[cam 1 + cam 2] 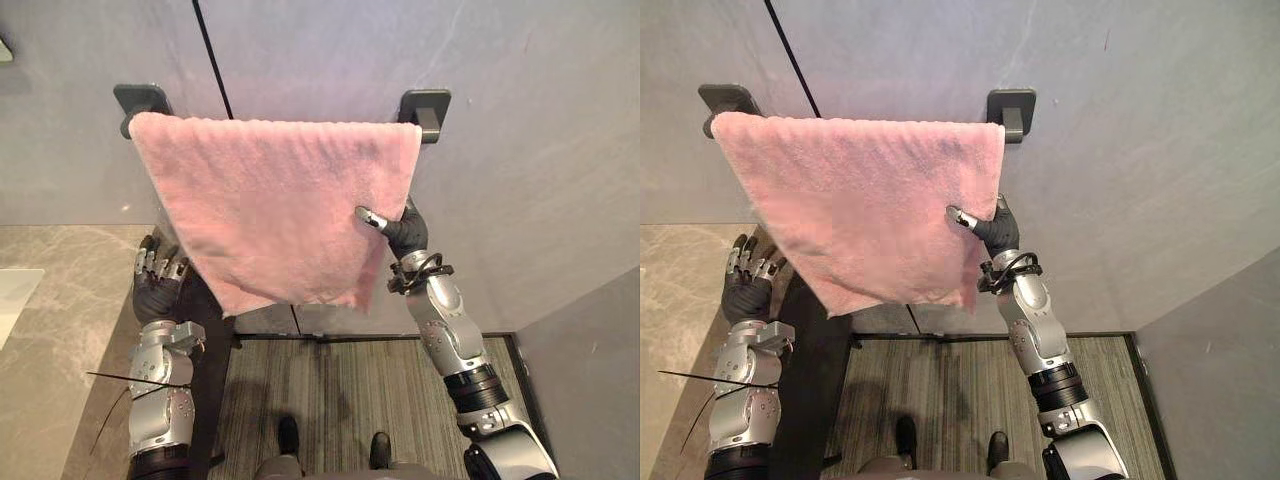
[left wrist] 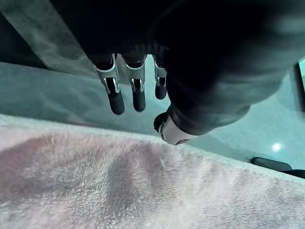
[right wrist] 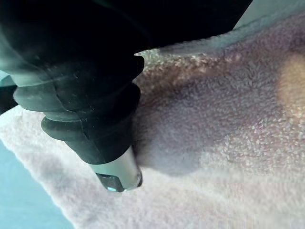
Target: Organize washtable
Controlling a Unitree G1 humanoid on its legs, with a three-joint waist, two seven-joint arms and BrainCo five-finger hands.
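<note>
Grey wall: pink towel hangs over rail. Right hand open around its right edge, thumb in front, fingers behind. Left hand beside lower-left edge, fingers relaxed, empty.

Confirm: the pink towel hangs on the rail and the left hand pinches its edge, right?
No. The right hand is open around the towel's edge, as the left eye view shows; the left hand is open beside it. The towel does hang on the rail.
</note>
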